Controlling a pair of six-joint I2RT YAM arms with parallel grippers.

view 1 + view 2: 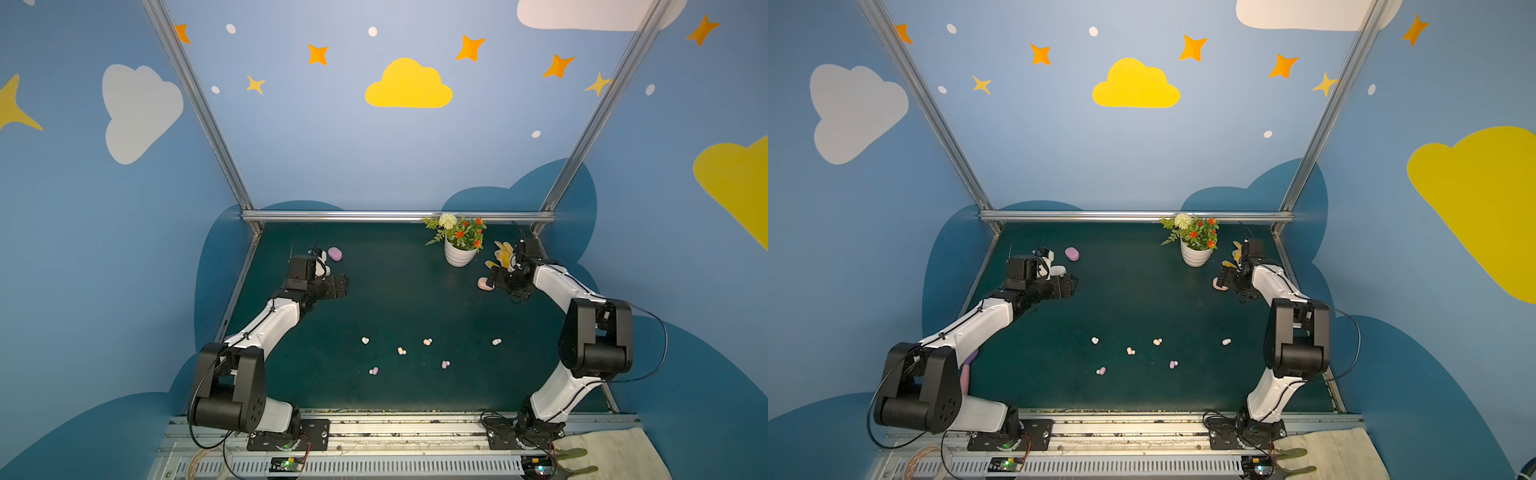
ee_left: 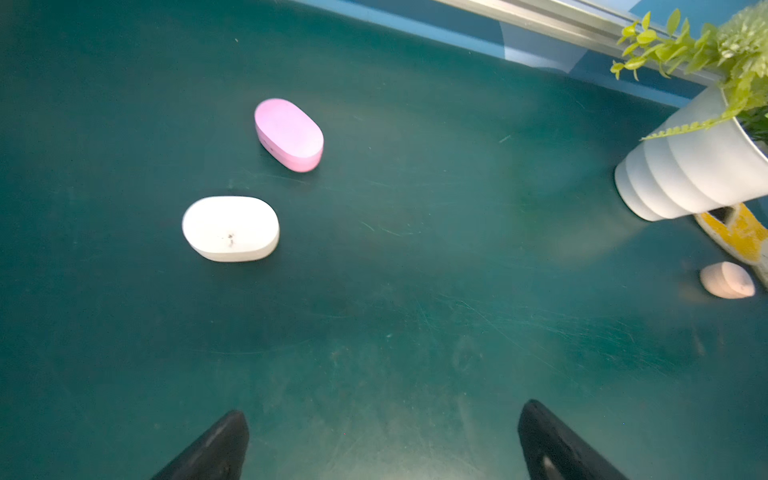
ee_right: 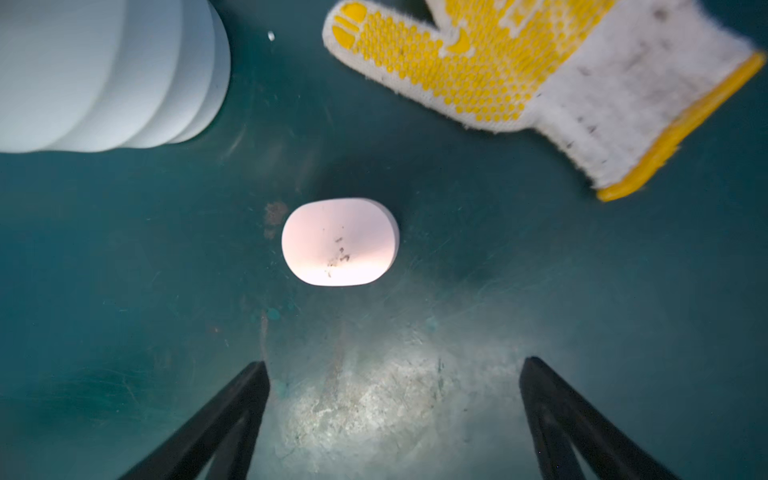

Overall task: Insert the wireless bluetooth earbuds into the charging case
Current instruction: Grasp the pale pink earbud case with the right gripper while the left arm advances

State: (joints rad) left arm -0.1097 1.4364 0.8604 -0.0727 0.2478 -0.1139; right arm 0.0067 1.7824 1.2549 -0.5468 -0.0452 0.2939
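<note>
nothing has gone into a case yet, as far as the views show. all six wireless bluetooth earbuds [image 1: 401, 351] lie loose on the dark green surface [image 1: 390, 291], scattered across its 6 o'clock half in both top views and well apart from every case. they look like tiny glossy beans, two whitish, two peach and two lilac, each far smaller than a case and none touching another

the three charging cases all appear shut, lids down. a pink-lilac case [image 2: 289, 135] and a white case [image 2: 230, 228] sit near each other around 10 o'clock on the surface. a peach case [image 3: 340, 242] sits around 2 o'clock, near a white plant pot [image 3: 104, 75] and a yellow-dotted work glove [image 3: 540, 70]. the white and peach cases carry small dark scuffs on top

the left gripper [image 2: 382, 415] hangs over bare surface short of the white case, jaws spread wide with nothing between them. the right gripper [image 3: 392, 370] is likewise wide open and empty, with the peach case just ahead of its fingertips and not touching

so the job looks to be at its very start — a lid has to come open, then each bud picked up and seated. such small, slick buds will likely want a careful, centred pinch
</note>
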